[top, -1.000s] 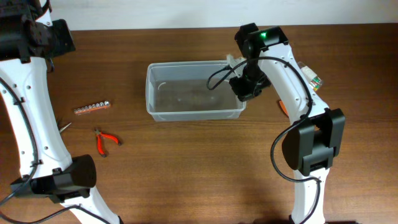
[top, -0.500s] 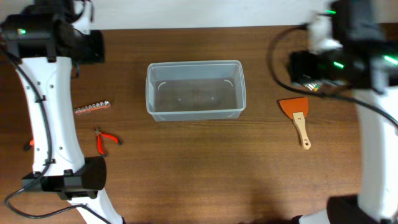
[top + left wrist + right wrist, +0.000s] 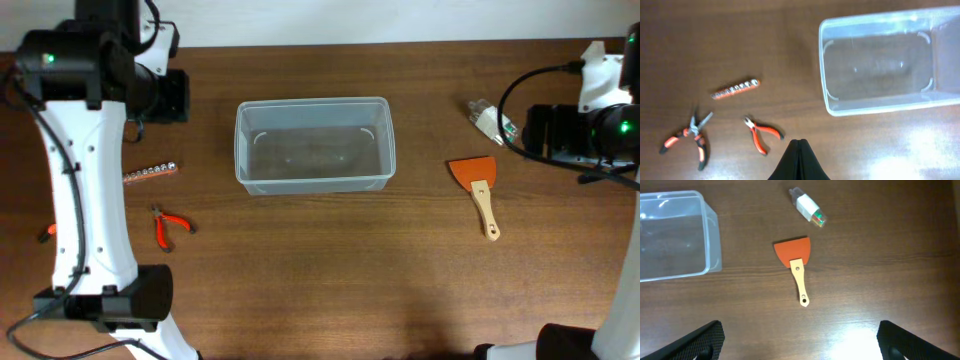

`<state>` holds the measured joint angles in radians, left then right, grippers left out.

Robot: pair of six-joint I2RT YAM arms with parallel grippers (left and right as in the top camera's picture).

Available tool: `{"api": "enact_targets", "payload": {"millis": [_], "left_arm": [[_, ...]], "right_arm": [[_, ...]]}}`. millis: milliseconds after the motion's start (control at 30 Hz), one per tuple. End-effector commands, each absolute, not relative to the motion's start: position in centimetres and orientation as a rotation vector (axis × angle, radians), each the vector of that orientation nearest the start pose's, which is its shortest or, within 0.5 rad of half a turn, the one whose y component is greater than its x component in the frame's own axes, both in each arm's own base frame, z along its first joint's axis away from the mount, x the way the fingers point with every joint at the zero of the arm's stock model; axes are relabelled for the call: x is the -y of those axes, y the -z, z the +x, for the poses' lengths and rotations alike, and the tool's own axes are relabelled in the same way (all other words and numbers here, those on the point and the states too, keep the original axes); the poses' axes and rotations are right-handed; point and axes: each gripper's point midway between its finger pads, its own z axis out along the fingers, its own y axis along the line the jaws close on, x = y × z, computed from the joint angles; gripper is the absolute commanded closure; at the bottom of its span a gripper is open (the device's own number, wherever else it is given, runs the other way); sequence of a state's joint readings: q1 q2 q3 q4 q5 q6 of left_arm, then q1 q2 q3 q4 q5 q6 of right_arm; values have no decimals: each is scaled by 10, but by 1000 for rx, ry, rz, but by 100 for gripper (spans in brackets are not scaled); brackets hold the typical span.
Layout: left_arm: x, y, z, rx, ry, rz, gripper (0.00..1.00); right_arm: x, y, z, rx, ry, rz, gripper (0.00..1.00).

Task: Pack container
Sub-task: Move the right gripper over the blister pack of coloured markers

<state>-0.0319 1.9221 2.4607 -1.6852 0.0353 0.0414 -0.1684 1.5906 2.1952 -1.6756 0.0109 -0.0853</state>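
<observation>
Container (image 3: 314,145), upright, long axis left-right

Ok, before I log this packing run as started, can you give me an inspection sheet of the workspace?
Surface: brown wooden table.
Job's things: clear container, upright, empty, mid-table.
Clutter: orange scraper and small white case on its right; bit strip, red pliers and second pliers on its left.
Grippers: left gripper shut, empty; right gripper open, empty.
Cables: black cable arcs near the white case.
Surroundings: white wall beyond the table.
</observation>
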Motion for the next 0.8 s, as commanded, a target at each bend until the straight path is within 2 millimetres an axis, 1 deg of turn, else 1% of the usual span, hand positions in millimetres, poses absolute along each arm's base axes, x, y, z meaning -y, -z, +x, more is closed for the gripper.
{"api": "enact_targets", "payload": {"millis": [0,67,133,200,267,300,333,400,433,533,567,600,633,733,767], "left_arm": [[34,-314,376,-2734,101,135,98],[40,-319,365,-2724,101,163,98],[47,-329,347,-2702,86,201,98],[48,-334,323,-2693,42,197,98],[49,-334,309,-2690,35,189,98],[47,-333,303,-2683,29,160,98],[46,-331,302,-2676,34,146,98],[46,-320,303,-2649,49,97,98],[47,-315,304,-2644,53,85,98],[40,-277,313,-2666,59,-16,97],[38,-270,315,-2674,57,-33,97],[34,-258,319,-2682,55,-67,97],[29,-246,325,-2679,49,-93,97],[20,-244,333,-2654,44,-131,97],[17,-245,335,-2641,42,-142,97]], "right_arm": [[65,-347,307,-2651,116,139,1],[66,-346,309,-2652,117,144,1],[68,-344,315,-2650,118,142,1],[69,-338,322,-2665,127,98,2],[71,-330,333,-2682,132,57,2],[73,-323,343,-2694,138,24,1],[74,-319,348,-2700,141,0,1],[79,-297,370,-2738,155,-109,1],[80,-292,374,-2744,159,-136,2],[86,-274,399,-2742,189,-284,1],[89,-272,404,-2733,199,-307,2],[98,-270,414,-2708,230,-321,1],[112,-273,426,-2664,277,-285,2],[137,-278,440,-2602,321,-219,2],[150,-277,445,-2587,333,-188,1]]}}
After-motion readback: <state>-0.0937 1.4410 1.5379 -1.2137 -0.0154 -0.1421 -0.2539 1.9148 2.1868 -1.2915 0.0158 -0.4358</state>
